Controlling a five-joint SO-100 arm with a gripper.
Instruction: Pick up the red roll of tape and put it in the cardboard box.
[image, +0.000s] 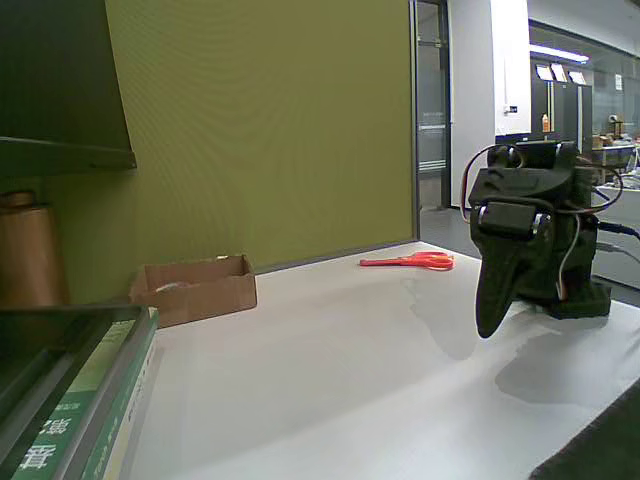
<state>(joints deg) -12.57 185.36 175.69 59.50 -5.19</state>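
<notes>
- Fixed view: arm (530, 235) folded at three o'clock on the white worktop (330, 370), fingers (492, 318) hanging tip-down just above the surface; they look pressed together and hold nothing.
- Cardboard box (195, 287) sits at nine o'clock against the green wall, well apart from the arm; something pale shows inside, too faint to name.
- Red roll of tape: not visible anywhere, so I cannot place it.
- Orange scissors (410, 261) lie near one o'clock.
- Progress, as I judge it: unclear, either unstarted or finished.
</notes>
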